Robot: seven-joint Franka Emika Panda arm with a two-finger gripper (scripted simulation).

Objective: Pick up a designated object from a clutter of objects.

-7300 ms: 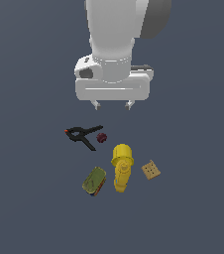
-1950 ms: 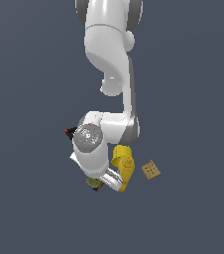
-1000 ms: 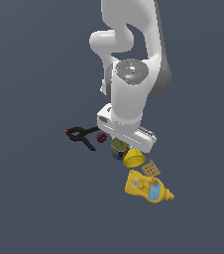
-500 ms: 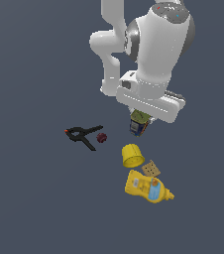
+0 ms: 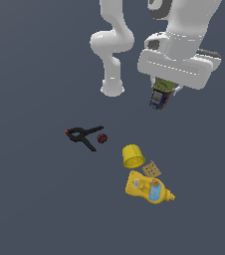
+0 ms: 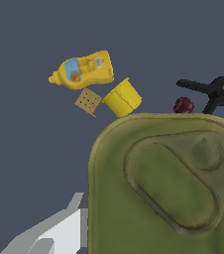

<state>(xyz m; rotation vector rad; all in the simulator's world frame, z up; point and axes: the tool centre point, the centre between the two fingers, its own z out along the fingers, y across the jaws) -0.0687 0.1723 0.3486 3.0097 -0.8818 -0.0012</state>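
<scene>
The designated object, a flat olive-green tin (image 5: pixel 159 99) with blue and reddish sides, hangs in the air well above the floor. My gripper (image 5: pixel 162 90) is shut on it, under the white hand. In the wrist view the tin's green face (image 6: pixel 168 183) fills most of the picture, with one pale finger (image 6: pixel 59 233) beside it. The rest of the clutter lies below: a black spring clamp (image 5: pixel 84 137), a tiny dark-red ball (image 5: pixel 102 138), a yellow bottle (image 5: pixel 149 188) on its side and a tan square cracker (image 5: pixel 152 169).
A small yellow cup-shaped piece (image 5: pixel 133 156) lies next to the cracker. In the wrist view the bottle (image 6: pixel 84 69), cracker (image 6: pixel 88 101), yellow piece (image 6: pixel 122 97), ball (image 6: pixel 184 105) and clamp (image 6: pixel 213 92) all sit far beyond the tin. The arm's base (image 5: pixel 113 88) stands behind.
My gripper has risen with the tin, moving up and toward the exterior view's right, away from the clutter. The bottle, already on its side earlier, now lies turned another way.
</scene>
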